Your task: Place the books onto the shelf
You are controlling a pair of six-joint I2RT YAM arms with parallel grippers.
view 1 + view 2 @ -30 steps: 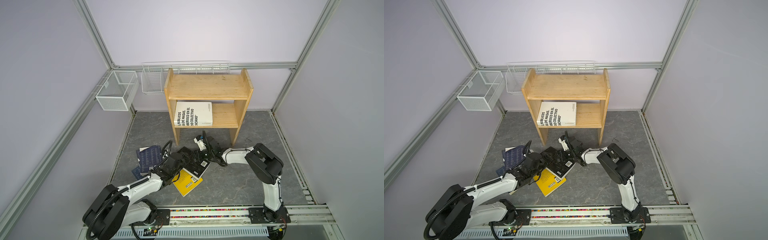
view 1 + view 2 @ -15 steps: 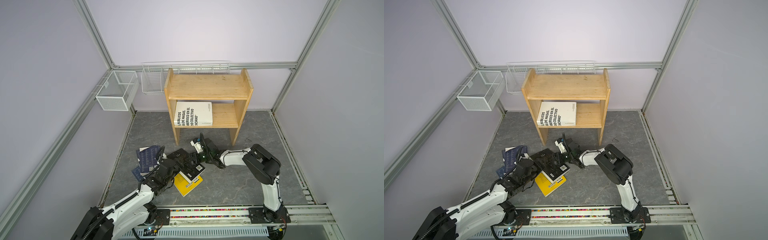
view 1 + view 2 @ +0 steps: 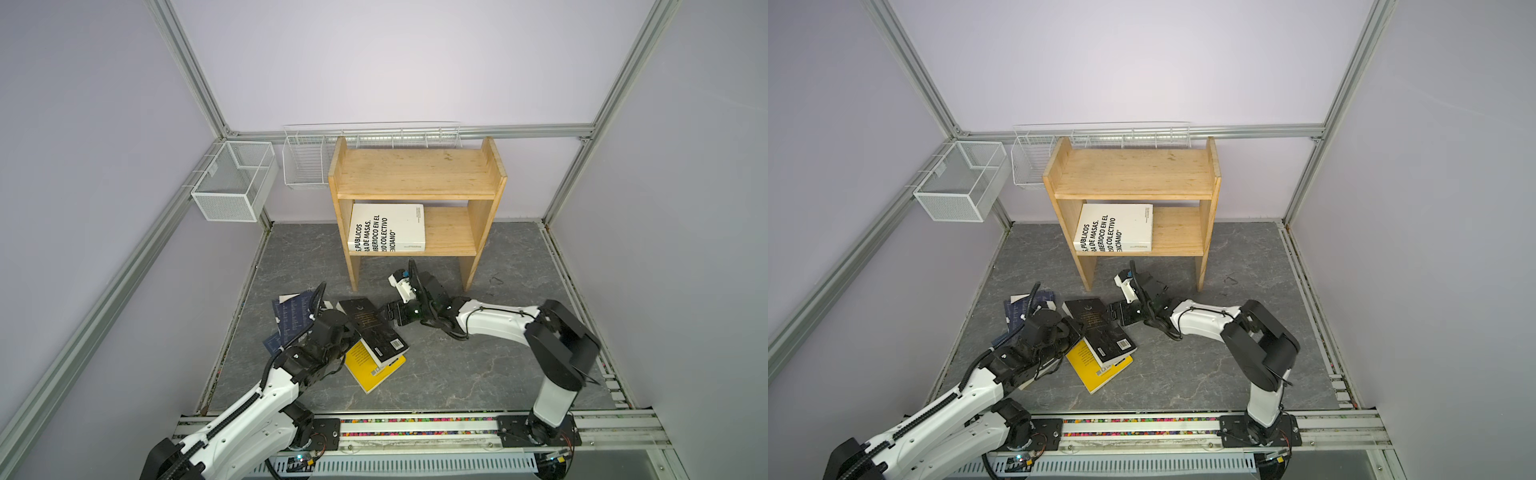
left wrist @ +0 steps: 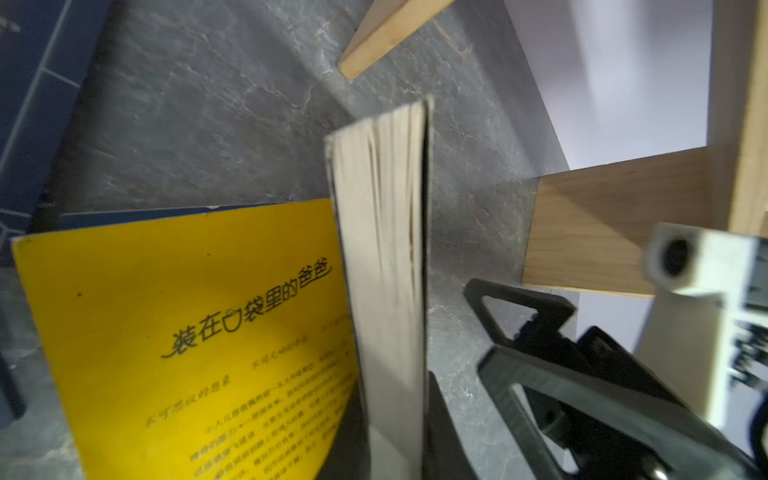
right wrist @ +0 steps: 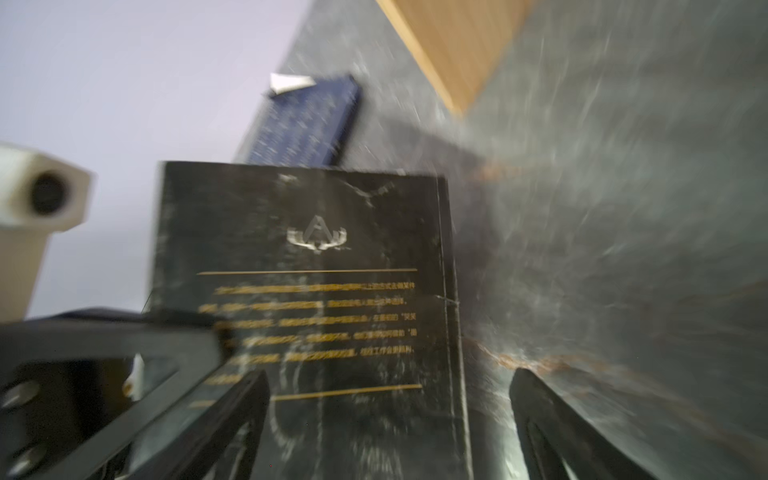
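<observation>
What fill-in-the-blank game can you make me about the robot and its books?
The white book lies on the shelf's ___ tier.
The black book rests on a ___ one.
The right gripper stands ___.
The left gripper is shut on the ___ book.
Missing words: lower; yellow; open; black.

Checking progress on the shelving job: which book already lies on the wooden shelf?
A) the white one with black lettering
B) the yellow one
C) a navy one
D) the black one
A: the white book with bold black lettering lies flat on the lower tier of the shelf.
</observation>
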